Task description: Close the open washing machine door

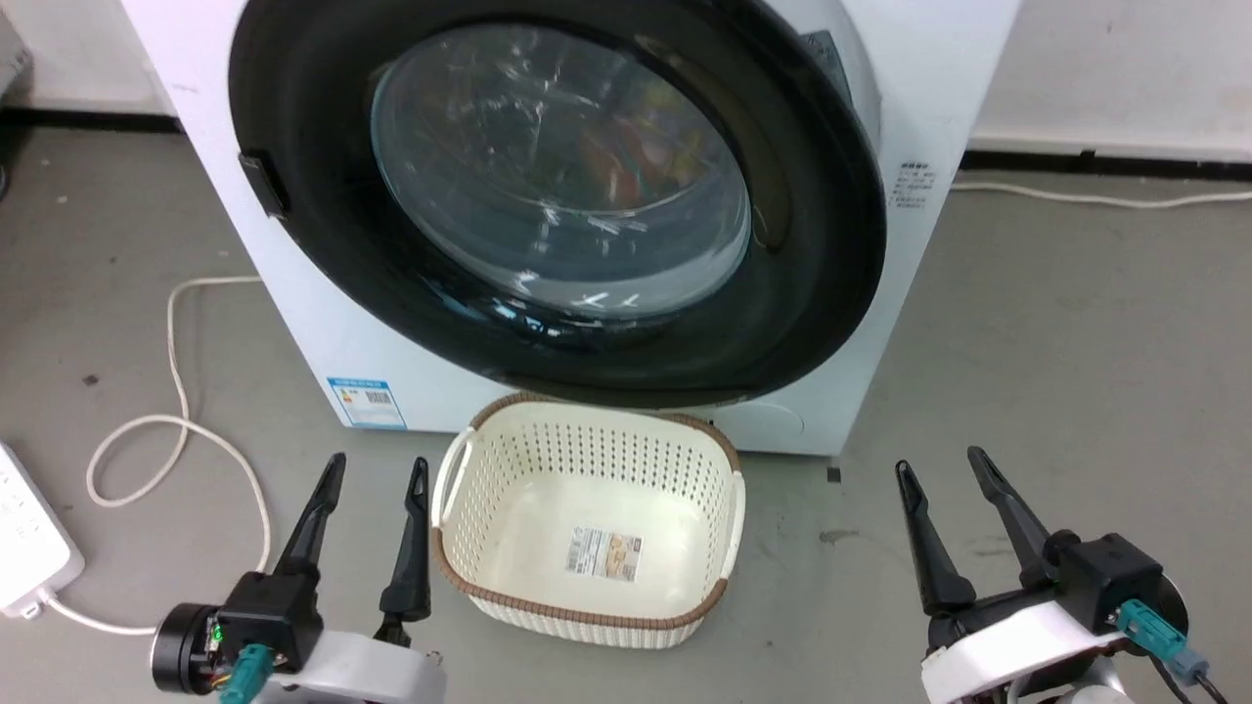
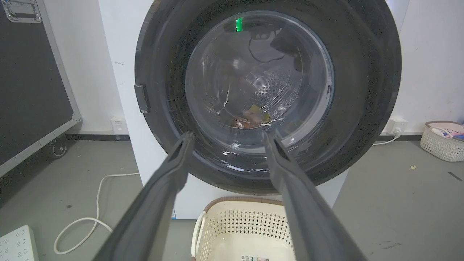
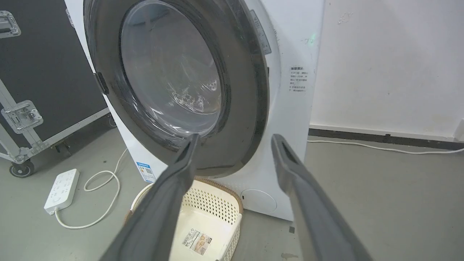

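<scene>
Well, head view: the washing machine door (image 1: pixel 802 293) fills the upper middle; left jaws and right jaws sit apart, empty, in the lower corners. Left wrist view: I judge its glossy rim slippery, stiff and heavy, its glass fragile. Right wrist view: it stands ajar off the washing machine (image 3: pixel 290 119); I'd push the rim beside the latch (image 3: pixel 100 82).

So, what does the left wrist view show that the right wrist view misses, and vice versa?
Left wrist view: a pale basket with pink contents by the wall, a white wall socket. Right wrist view: a round white cover low on the front panel, a black printed text label. Both: the large round glossy black washing machine door, the white front-loading washing machine, the cream perforated plastic basket, a black wheeled case.
</scene>
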Controlling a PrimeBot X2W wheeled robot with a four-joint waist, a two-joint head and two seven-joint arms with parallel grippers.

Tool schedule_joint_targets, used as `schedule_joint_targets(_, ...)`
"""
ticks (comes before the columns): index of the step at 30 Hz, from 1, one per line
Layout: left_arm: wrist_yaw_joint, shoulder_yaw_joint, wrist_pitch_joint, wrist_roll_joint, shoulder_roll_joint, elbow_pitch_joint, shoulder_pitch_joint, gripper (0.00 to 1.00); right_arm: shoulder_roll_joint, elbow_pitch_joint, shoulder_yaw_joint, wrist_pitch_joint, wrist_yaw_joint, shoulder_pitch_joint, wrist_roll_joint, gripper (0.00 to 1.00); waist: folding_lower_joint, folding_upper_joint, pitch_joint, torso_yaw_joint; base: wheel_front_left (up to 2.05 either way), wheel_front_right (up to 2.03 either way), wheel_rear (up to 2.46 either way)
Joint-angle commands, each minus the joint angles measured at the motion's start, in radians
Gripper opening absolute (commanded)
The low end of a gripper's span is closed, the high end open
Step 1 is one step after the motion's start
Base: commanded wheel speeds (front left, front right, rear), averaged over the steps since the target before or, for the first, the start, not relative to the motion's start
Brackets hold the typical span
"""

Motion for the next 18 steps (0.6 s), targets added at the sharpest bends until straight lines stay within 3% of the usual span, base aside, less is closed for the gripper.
schedule_joint_targets(1, -0.001, 0.009, -0.004, 0.040, -0.009, -0.014, 0.007, 1.00, 0.000, -0.004, 0.004, -0.003, 0.001, 0.010, -0.009, 1.00, 0.0000, -0.0001, 0.017, 0.007, 0.00, 0.00, 0.00)
schedule_joint_targets(6, -0.019, 0.019, -0.004, 0.091, -0.036, -0.020, -0.003, 1.00, 0.000, 0.002, 0.021, -0.003, 0.001, -0.003, -0.025, 1.00, 0.0000, -0.0001, 0.055, 0.019, 0.00, 0.00, 0.00)
schedule_joint_targets(7, -0.023, 0.021, -0.004, 0.094, -0.040, -0.019, -0.008, 1.00, 0.000, 0.003, 0.028, -0.003, 0.001, -0.010, -0.027, 0.58, 0.0000, -0.0001, 0.064, 0.023, 0.00, 0.00, 0.00)
schedule_joint_targets(8, -0.028, 0.022, -0.004, 0.098, -0.044, -0.019, -0.016, 1.00, 0.000, 0.001, 0.036, -0.003, 0.001, -0.020, -0.032, 0.32, 0.0000, -0.0001, 0.078, 0.028, 0.00, 0.00, 0.00)
schedule_joint_targets(9, -0.031, 0.022, -0.004, 0.103, -0.047, -0.018, -0.023, 1.00, 0.000, -0.002, 0.047, -0.003, 0.001, -0.032, -0.042, 0.00, 0.0000, -0.0001, 0.089, 0.033, 0.00, 0.00, 0.00)
schedule_joint_targets(13, -0.044, 0.024, -0.004, 0.110, -0.059, -0.010, -0.062, 1.00, -0.032, 0.010, 0.104, -0.003, 0.001, -0.106, -0.038, 0.00, 0.0000, -0.0001, 0.150, 0.062, 0.00, 0.00, 0.00)
schedule_joint_targets(18, -0.055, 0.011, -0.004, 0.114, -0.073, -0.007, -0.111, 1.00, -0.135, 0.051, 0.193, -0.003, 0.001, -0.263, 0.004, 0.00, 0.0000, -0.0001, 0.235, 0.107, 0.00, 0.00, 0.00)
